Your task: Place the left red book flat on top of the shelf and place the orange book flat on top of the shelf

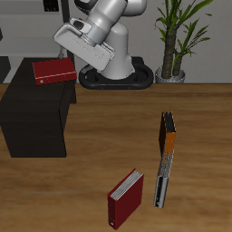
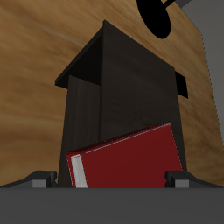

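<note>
I hang above the back end of the shelf [image 1: 36, 113], the low black box on the wooden table [image 1: 109, 127], and my gripper [image 2: 111, 180] is set over the left red book [image 1: 53, 71]. In my own view the book [image 2: 127, 157] lies beyond my two open fingertips [image 2: 39, 179], the right one overlapping it, its red cover facing me and its white page edge showing along one end. It looks released from my jaws, slightly tilted, its underside resting on the shelf's [image 2: 122, 83] flat top. From the outside view the book lies nearly flat at the shelf's rear corner, close to my arm's base. The orange book [image 1: 168, 133] is well away, out on the open table toward the front, lying beside a thin grey-and-black book [image 1: 162, 179] that touches its end. A darker red book [image 1: 125, 199] lies nearer the table's front edge, apart from both.
</note>
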Robot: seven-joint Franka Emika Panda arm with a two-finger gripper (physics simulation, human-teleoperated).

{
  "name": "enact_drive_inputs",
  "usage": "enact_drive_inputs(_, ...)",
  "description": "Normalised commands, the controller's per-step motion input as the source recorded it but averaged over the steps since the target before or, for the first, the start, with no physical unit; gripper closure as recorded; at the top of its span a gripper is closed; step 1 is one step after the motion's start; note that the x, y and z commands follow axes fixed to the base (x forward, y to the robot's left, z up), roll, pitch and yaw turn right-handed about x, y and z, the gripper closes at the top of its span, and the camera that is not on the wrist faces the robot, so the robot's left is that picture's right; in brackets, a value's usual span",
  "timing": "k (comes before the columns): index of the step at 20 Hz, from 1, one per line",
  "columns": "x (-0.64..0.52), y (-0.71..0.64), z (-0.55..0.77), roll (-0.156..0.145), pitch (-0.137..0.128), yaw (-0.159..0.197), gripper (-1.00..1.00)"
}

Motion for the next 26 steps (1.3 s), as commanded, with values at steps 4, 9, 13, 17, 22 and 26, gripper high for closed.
enact_drive_inputs(4, 0.13, 0.54, -0.03, 0.084, -0.009, -0.003, -1.0)
enact_drive_inputs(9, 0.15, 0.45, -0.14, 0.076, 0.025, -0.04, -1.0)
enact_drive_inputs(13, 0.18, 0.65, -0.12, 0.167, 0.034, -0.045, -1.0)
enact_drive_inputs(17, 0.15, 0.61, 0.01, 0.11, -0.013, -0.056, -1.0)
enact_drive_inputs(22, 0.12, 0.57, -0.01, 0.162, -0.003, -0.048, -1.0)
enact_drive_inputs(26, -0.02, 0.47, 0.03, 0.135, -0.013, -0.032, -1.0)
